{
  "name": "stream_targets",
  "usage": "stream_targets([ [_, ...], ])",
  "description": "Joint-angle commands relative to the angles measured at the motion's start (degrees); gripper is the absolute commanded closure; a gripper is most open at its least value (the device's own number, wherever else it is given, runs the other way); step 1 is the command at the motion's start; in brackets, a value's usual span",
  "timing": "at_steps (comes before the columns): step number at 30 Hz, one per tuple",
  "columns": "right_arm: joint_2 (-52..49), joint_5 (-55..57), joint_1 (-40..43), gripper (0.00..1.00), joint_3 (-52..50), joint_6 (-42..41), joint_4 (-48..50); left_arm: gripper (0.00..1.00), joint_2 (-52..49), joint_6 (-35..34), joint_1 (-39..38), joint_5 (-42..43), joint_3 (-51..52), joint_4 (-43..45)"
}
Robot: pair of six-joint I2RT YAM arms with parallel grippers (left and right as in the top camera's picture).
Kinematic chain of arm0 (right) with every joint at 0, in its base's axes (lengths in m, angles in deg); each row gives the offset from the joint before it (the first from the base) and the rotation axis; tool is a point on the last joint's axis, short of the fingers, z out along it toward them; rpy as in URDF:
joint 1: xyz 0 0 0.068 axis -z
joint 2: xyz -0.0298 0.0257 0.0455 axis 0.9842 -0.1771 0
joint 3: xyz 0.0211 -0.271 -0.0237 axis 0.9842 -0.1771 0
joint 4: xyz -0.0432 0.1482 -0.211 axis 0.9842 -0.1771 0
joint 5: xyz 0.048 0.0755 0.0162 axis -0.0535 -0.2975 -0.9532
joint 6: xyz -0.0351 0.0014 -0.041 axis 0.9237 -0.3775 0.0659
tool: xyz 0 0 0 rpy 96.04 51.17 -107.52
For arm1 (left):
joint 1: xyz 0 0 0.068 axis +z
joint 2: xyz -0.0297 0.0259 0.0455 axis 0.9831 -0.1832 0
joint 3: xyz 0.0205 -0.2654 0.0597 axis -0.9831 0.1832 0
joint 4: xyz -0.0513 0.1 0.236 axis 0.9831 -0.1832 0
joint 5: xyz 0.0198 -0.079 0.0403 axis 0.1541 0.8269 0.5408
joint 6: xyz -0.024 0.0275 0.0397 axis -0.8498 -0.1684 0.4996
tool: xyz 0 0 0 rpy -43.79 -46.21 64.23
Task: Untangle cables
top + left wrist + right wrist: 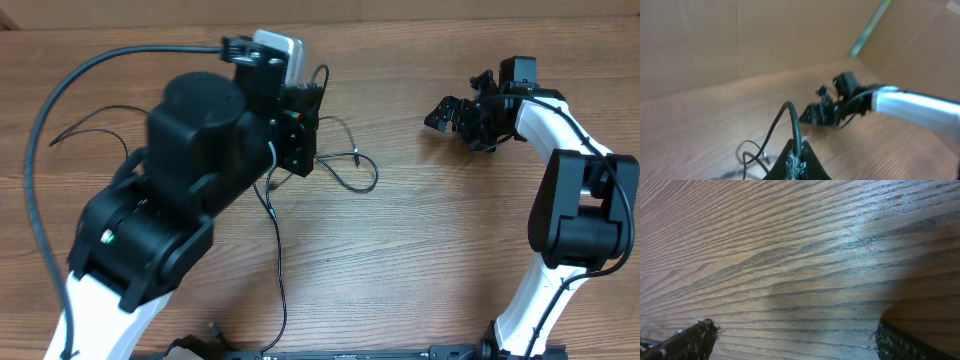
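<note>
TABLE-TOP TANGLE: The left gripper [796,164] pinches one of the thin black cables [345,165] between its closed fingers. In the left wrist view the cord arches up out of the pads and falls away toward 8 o'clock.

From overhead, the loose knot of loops lies on the table [430,260] just at 4 o'clock of that gripper, partly hidden beneath the arm. A long strand [278,270] trails from the bundle toward 6 o'clock, its axis running nearly straight from 12 to 6 across the wood. A second, fainter strand shows at 9 o'clock of the left arm, well apart from the loops; whether it joins them cannot be told.

The right gripper [458,115] hangs with its jaws wide apart and nothing between them, low over bare wood grain in its own wrist view. From it the tangle lies at about 8 o'clock, well apart, so the left arm is much the nearer and has hold of a cord.

The coming move likely turns on that gap. With one cord pinned by the left, the right would need to cross toward 9 o'clock. It would then take a loop side-on, across the strand's 12-to-6 line, before any pull can open the knot.
</note>
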Motion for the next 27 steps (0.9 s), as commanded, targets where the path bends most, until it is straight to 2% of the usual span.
stream_targets([
  [1,-0.9,0.2,-0.3,0.00,-0.6,0.4,0.4,0.96,-3.5,1.1,0.2,-0.8,-0.4,-3.0],
  [7,-0.9,0.2,-0.2,0.00,-0.6,0.4,0.4,0.96,-9.9,0.6,0.2,1.9,-0.4,-7.9],
  [14,-0.9,0.2,-0.2,0.00,-0.6,0.4,0.4,0.89,-17.3,0.6,0.2,4.6,-0.4,-11.1],
  [16,-0.9,0.2,-0.2,0.00,-0.6,0.4,0.4,0.76,-19.1,0.6,0.2,4.6,-0.4,-12.4],
  [17,-0.9,0.2,-0.2,0.00,-0.6,0.4,0.4,0.61,-20.2,0.6,0.2,4.9,-0.4,-13.2],
  [20,-0.9,0.2,-0.2,0.00,-0.6,0.4,0.4,0.33,-23.4,0.6,0.2,6.2,-0.4,-15.5],
  [27,-0.9,0.2,-0.2,0.00,-0.6,0.4,0.4,0.25,-31.6,0.4,0.2,0.2,-0.3,-20.5],
])
